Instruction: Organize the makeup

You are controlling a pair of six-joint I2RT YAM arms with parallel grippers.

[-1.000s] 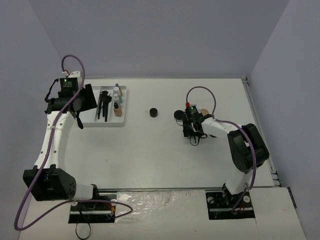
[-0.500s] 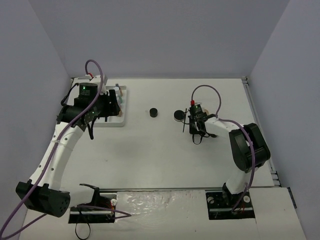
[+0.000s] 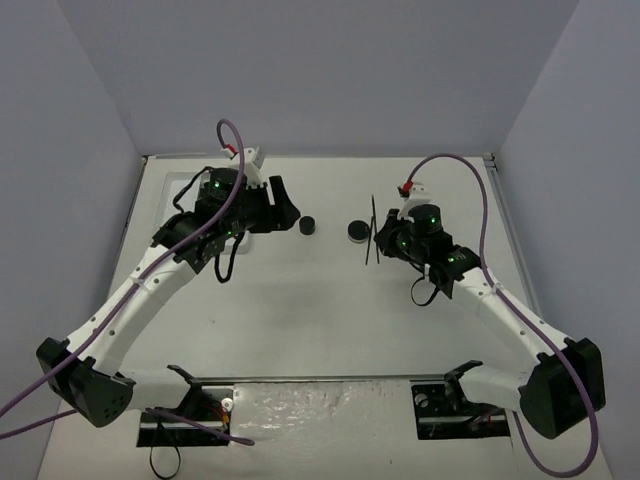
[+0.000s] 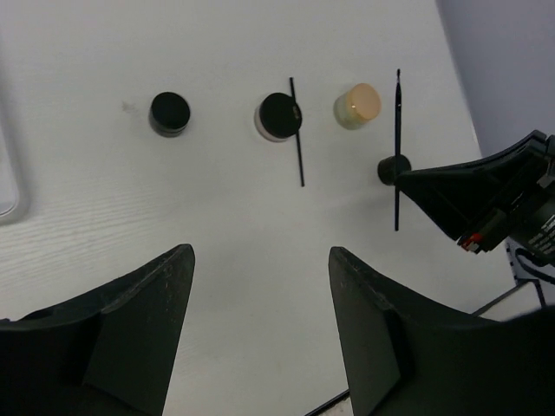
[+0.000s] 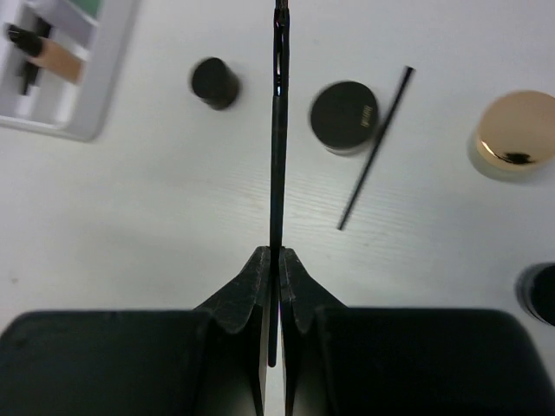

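Over at the far left, the white tray (image 5: 113,52) holds a tan bottle (image 5: 61,59) lying in one compartment. Next, the left fingers (image 4: 139,321) hang spread and grasp nothing above the table (image 4: 243,217). Beyond them stand a small black jar (image 4: 170,113) and a wider jar (image 4: 277,116), with a loose pencil (image 4: 297,132) lying against or just beside it. Those jars look light, hard and smooth; I'd pinch one across its round sides. Then the right fingers (image 5: 295,277) are clenched on a thin black pencil (image 5: 277,130) near one end. It seems stiff, featherlight and likely to swivel. A tan compact (image 4: 357,106) sits farther right. White, faintly grained table; plain pale walls (image 3: 320,70) enclose it.
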